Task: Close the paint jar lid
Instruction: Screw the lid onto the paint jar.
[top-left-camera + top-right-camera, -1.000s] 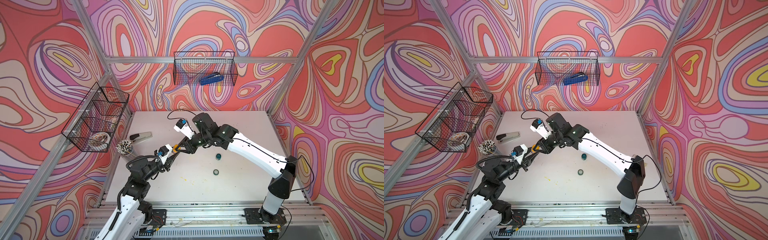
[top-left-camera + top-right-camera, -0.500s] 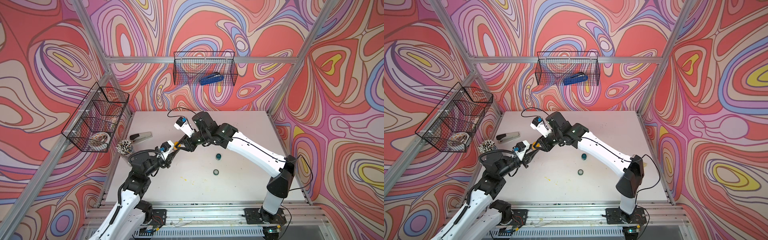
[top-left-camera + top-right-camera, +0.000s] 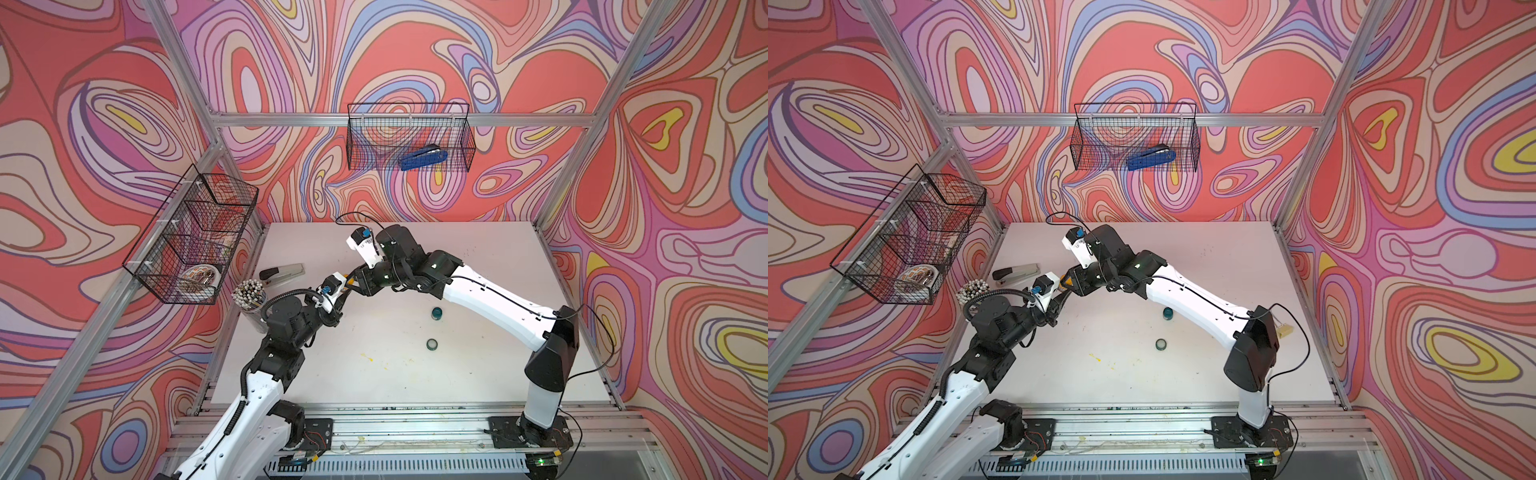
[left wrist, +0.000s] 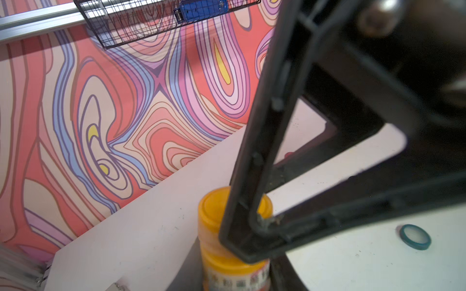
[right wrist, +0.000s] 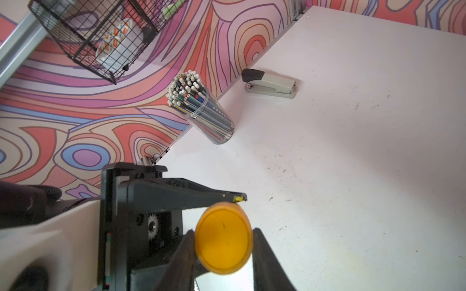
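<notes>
Clamping the yellow lid between its closed-in fingers, the right gripper holds it seated atop the yellow paint jar, whose labelled body the left gripper grips tightly, both meeting above the white table near the pencil cup.

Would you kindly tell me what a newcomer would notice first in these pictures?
Over the left side of the table, the left pincer holds a yellow paint jar while the right pincer clamps its lid. Around them, swirling red and purple walls dominate, and a small teal jar and a loose teal lid sit mid-table.
</notes>
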Action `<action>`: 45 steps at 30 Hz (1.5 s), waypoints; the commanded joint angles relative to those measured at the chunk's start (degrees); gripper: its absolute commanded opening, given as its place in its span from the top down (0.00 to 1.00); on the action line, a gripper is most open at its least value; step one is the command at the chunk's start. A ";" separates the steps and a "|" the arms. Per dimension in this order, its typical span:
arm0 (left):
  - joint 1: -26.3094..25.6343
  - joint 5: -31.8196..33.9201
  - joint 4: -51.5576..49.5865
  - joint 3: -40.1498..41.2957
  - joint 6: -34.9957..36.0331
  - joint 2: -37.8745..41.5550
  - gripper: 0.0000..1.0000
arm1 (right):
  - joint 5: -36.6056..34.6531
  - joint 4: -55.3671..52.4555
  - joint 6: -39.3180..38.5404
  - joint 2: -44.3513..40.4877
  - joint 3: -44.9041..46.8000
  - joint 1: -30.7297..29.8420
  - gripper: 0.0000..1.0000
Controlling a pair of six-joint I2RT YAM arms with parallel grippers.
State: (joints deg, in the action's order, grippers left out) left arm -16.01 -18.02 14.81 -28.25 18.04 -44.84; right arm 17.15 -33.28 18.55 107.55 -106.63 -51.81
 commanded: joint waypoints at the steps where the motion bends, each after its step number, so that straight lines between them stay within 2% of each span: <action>1: -1.87 -0.73 16.05 -5.06 4.03 -0.30 0.78 | 1.84 -3.90 4.74 5.37 1.51 -4.84 0.75; 11: -2.61 4.65 19.35 -4.42 7.61 -2.49 0.78 | -5.01 -2.33 12.49 6.67 2.13 -6.09 0.76; 18: -2.55 10.33 21.13 -2.63 6.43 -1.57 0.78 | -9.33 4.47 16.30 2.53 8.49 -6.12 0.75; 20: -2.62 10.72 21.10 -2.12 5.77 -1.27 0.78 | -9.60 4.61 16.17 2.07 8.93 -6.16 0.70; 22: -2.58 10.98 21.44 -1.90 4.39 -0.92 0.78 | -9.80 5.44 15.89 1.23 9.77 -6.12 0.60; 26: -2.61 9.25 19.02 0.03 2.17 0.12 0.78 | -10.87 8.40 15.14 -2.20 13.24 -6.13 0.35; 30: -2.62 7.83 13.69 0.39 1.19 1.81 0.77 | -13.17 8.28 13.32 -5.72 17.09 -6.11 0.23; 39: -2.61 4.89 4.00 0.04 -1.20 4.26 0.77 | -11.49 3.89 5.99 -14.90 23.28 -2.61 0.20; 41: -2.58 3.30 1.80 -0.41 -2.29 4.74 0.76 | -8.94 5.24 2.77 -17.02 24.97 -0.98 0.21; 45: -1.88 -5.72 -3.49 -0.84 -4.70 5.20 0.76 | -7.07 6.27 -4.51 -20.06 24.80 1.26 0.22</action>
State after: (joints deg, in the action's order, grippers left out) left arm -18.48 -15.90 15.70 -27.40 16.23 -40.29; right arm 7.53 -27.38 21.65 90.83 -81.12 -51.77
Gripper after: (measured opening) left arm 0.319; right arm 0.782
